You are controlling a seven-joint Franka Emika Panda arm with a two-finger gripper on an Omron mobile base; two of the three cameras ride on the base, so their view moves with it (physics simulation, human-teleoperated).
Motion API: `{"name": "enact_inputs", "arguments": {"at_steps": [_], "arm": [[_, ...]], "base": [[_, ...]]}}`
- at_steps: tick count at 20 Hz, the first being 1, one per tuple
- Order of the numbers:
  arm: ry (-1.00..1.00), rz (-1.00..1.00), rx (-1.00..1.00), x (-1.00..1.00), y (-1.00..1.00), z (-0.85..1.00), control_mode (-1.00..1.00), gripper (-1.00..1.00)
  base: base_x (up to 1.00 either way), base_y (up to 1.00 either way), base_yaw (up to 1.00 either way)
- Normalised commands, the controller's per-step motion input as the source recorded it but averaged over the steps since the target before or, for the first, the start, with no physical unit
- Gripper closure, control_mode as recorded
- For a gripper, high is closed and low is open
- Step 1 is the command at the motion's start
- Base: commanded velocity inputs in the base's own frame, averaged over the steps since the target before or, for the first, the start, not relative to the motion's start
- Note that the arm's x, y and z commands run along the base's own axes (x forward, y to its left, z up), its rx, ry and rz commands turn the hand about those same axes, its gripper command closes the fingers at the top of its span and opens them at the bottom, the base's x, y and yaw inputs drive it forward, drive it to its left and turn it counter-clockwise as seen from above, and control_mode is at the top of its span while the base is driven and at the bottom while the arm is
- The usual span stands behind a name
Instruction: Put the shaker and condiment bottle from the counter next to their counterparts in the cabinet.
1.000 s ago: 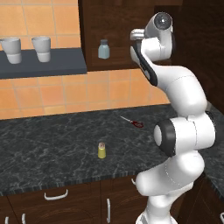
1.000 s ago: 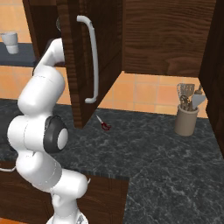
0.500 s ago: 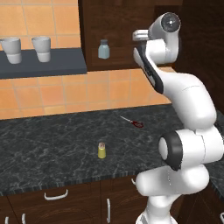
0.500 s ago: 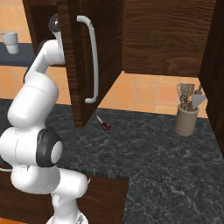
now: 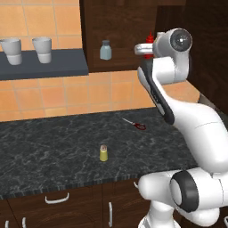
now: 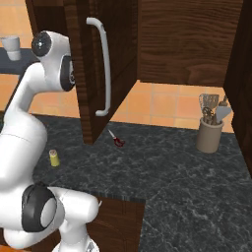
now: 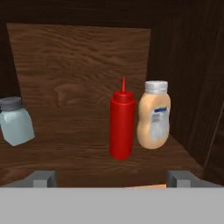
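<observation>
Three containers are standing on the cabinet [image 7: 78, 57] shelf: the red condiment bottle [image 7: 121, 124] upright, the tan bottle with a white cap [image 7: 153, 116] just beside it, and the grey-blue shaker [image 7: 15, 121] well apart on the bottle's other side. The gripper [image 7: 111, 178] is hovering in front of the red bottle, its two fingertips [image 7: 41, 178] spread wide and holding nothing. One yellow-green shaker [image 5: 103, 152] is sitting on the counter [image 5: 44, 147], below the cabinet, with what looks like red-handled scissors [image 5: 139, 125] nearby. The right base view is adding a utensil crock [image 6: 209, 136]; two white cups [image 5: 42, 49] are resting on the wall shelf [image 5: 44, 67].
</observation>
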Motion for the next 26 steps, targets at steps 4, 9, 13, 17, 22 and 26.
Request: {"name": "enact_inputs", "arguments": {"at_steps": [4,9,13,17,22,26], "arm": [[0.00,0.05,0.00,-0.94,0.22,-0.31,-1.00,-1.00],[0.00,0.09,0.00,-0.99,0.27,-0.36,-1.00,-1.00],[0.00,0.12,0.00,-0.97,0.35,-0.43,-1.00,-1.00],[0.00,0.14,0.00,-0.87,0.39,-0.45,-1.00,-1.00],[0.05,0.16,0.01,-0.73,0.39,-0.32,-1.00,-1.00],[0.19,0.18,0.01,-0.47,0.39,-0.27,-1.00,-1.00]], "base": [[0.00,0.00,0.00],[0.00,0.00,0.00],[0.00,0.00,0.00],[0.00,0.00,0.00],[0.00,0.00,0.00],[0.00,0.00,0.00]]}}
